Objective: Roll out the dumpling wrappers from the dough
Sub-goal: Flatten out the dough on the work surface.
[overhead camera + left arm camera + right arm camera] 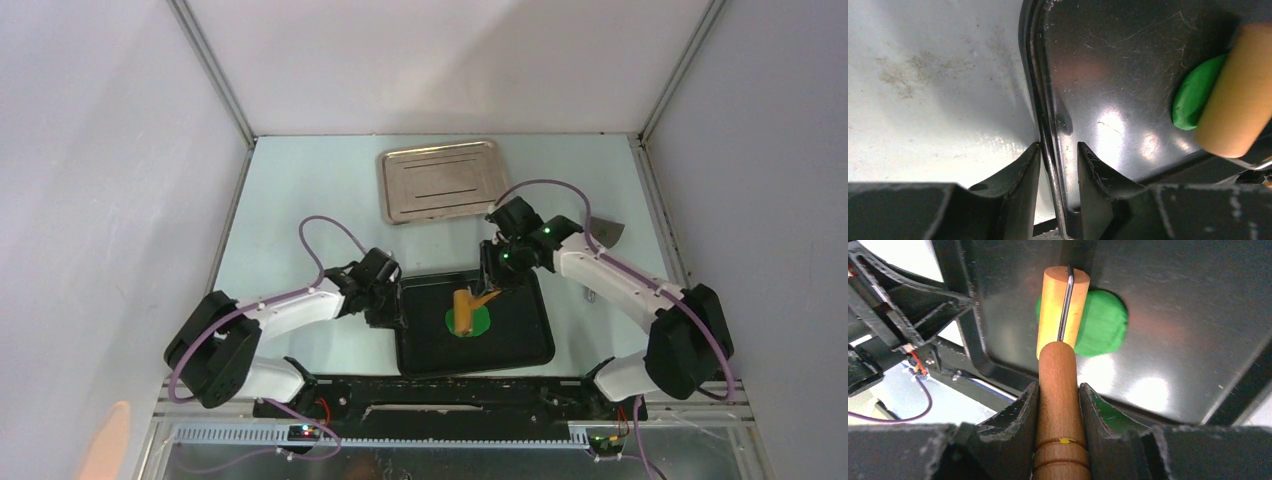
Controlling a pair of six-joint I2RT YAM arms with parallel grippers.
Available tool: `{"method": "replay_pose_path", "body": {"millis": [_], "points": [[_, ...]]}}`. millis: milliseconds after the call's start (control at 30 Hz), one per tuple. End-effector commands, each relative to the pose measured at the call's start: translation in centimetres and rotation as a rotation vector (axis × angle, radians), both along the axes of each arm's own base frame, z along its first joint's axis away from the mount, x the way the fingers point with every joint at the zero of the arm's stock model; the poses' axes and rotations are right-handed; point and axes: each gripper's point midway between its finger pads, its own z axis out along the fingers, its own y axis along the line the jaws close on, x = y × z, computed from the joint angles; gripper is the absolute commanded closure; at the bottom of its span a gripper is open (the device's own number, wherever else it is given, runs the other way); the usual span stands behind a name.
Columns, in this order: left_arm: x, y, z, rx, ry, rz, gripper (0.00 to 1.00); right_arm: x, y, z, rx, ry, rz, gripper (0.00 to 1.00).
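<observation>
The dough (470,321) is a flattened bright green oval in the black tray (520,330). The tan wooden roller (464,303) rests with its head (1055,305) on the left part of the dough (1103,322). My right gripper (1058,386) is shut on the roller's handle (1058,365), above the tray's far side (492,285). My left gripper (1059,145) straddles the tray's left rim (1040,100) and is shut on it (392,312). From the left wrist the dough (1195,97) shows half hidden under the roller head (1238,95). Dumpling wrappers are out of view.
A silver metal tray (440,182) lies at the back of the table. A small grey object (608,235) sits by the right wall. White enclosure walls close in on three sides, and a black rail (440,395) runs along the near edge.
</observation>
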Motion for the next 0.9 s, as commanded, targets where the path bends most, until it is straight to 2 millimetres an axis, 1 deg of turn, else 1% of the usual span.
{"method": "replay_pose_path", "body": {"millis": [0, 100, 200, 267, 333, 400, 433, 500, 633, 700, 800, 867], "points": [[1.3, -0.7, 0.6, -0.008, -0.045, 0.004, 0.64, -1.4, -0.7, -4.6, -0.159, 0.087, 0.023, 1.00], [1.3, -0.8, 0.3, -0.006, -0.034, -0.001, 0.65, -0.7, -0.9, -4.8, -0.187, 0.074, 0.009, 1.00], [1.2, -0.8, 0.3, 0.000, -0.031, -0.009, 0.65, -1.0, -2.6, -5.1, -0.249, 0.078, -0.004, 1.00], [1.3, -0.7, 0.3, 0.006, -0.034, -0.010, 0.65, -1.3, -4.2, -5.4, -0.269, 0.088, -0.031, 1.00], [1.4, -0.6, 0.4, 0.010, -0.039, -0.007, 0.65, -1.9, -5.6, -5.6, -0.296, 0.099, -0.043, 1.00], [1.4, -0.6, 0.5, 0.010, -0.043, -0.004, 0.65, -2.5, -6.5, -5.7, -0.320, 0.107, -0.045, 1.00], [1.4, -0.6, 0.6, 0.008, -0.045, -0.002, 0.65, -2.7, -6.7, -5.8, -0.328, 0.113, -0.041, 1.00], [1.5, -0.5, 0.7, 0.010, -0.051, 0.000, 0.65, -2.9, -6.5, -6.1, -0.326, 0.123, -0.036, 1.00], [1.6, -0.3, 0.8, 0.018, -0.057, 0.008, 0.65, -2.4, -4.4, -7.6, -0.276, 0.158, -0.029, 1.00], [1.6, -0.2, 0.8, 0.021, -0.059, 0.010, 0.65, -2.4, -3.9, -8.3, -0.278, 0.173, -0.023, 1.00], [1.6, -0.2, 0.8, 0.025, -0.058, 0.008, 0.65, -2.7, -4.7, -8.5, -0.305, 0.179, -0.040, 1.00], [1.6, -0.2, 0.9, 0.026, -0.057, 0.002, 0.65, -3.3, -6.3, -8.3, -0.318, 0.179, -0.077, 1.00]]}}
